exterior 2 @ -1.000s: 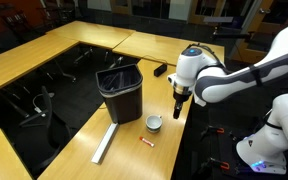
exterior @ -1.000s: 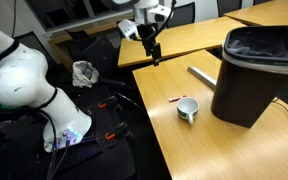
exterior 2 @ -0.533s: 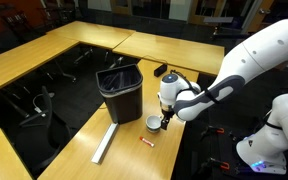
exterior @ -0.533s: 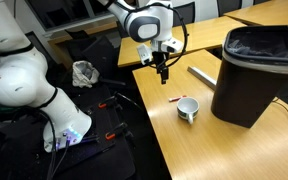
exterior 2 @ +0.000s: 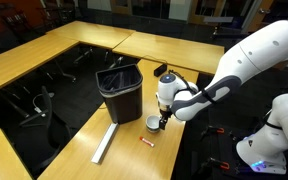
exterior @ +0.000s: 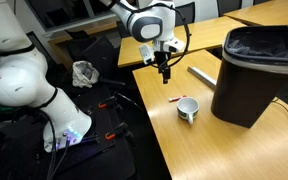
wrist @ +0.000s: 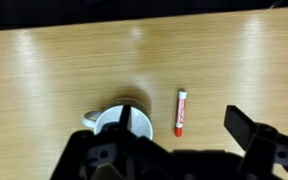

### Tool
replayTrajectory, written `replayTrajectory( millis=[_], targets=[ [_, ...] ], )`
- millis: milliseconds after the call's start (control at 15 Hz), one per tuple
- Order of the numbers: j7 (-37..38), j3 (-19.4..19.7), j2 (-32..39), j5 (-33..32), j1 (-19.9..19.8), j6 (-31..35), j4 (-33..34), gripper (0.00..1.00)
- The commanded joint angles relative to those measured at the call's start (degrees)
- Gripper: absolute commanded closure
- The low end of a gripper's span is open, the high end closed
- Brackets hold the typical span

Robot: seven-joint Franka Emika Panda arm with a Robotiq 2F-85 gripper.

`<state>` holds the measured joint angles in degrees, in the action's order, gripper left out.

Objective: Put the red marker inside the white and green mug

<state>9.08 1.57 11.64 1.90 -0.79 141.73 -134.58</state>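
Approach to the grasp. The hand (exterior: 165,72) hovers above the tabletop (exterior: 199,150), its two fingers spread wide with nothing between them. This suits a top-down pickup, since the red marker (wrist: 180,113) lies flat and has to be straddled from above. In the wrist view the marker sits at centre right, just beside the white and green mug (wrist: 112,121) but not touching it. The mug stands upright with its mouth open, ready to receive the marker. The wrist view shows the finger spread and the narrow gap between marker and mug. Only the exterior views show that the hand is well clear of the tabletop. They also show the black bin (exterior: 254,75) to the right of the mug and the grey tube (exterior 2: 105,143) behind the mug.
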Motion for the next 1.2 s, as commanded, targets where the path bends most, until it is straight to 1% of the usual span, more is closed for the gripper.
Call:
replayTrajectory(
  millis=[0,67,133,200,267,400,533,800,933,1133],
  targets=[
    [-1.08,-0.82,5.65,1.87,0.22,3.1,2.68,0.0],
    [-1.26,-1.2,8.31,1.9,0.37,4.69,3.84,0.0],
    [-1.98,-2.12,10.74,3.43,0.1,5.3,5.16,0.0],
    [0.29,-1.63,14.05,1.86,1.19,8.07,6.68,0.0],
    [-0.62,-2.28,17.15,2.68,0.96,8.35,8.86,0.0],
    [0.74,-1.53,23.58,1.38,2.52,10.93,13.43,0.0],
    [0.33,-1.32,29.59,1.2,3.15,11.86,18.81,0.0],
    [0.07,-1.28,38.64,1.63,3.2,10.45,29.14,0.0],
    [-0.88,-1.79,41.73,1.92,2.34,9.22,33.05,0.0],
    [-1.86,-2.14,45.47,1.73,1.81,7.71,37.54,0.05]
  ],
)
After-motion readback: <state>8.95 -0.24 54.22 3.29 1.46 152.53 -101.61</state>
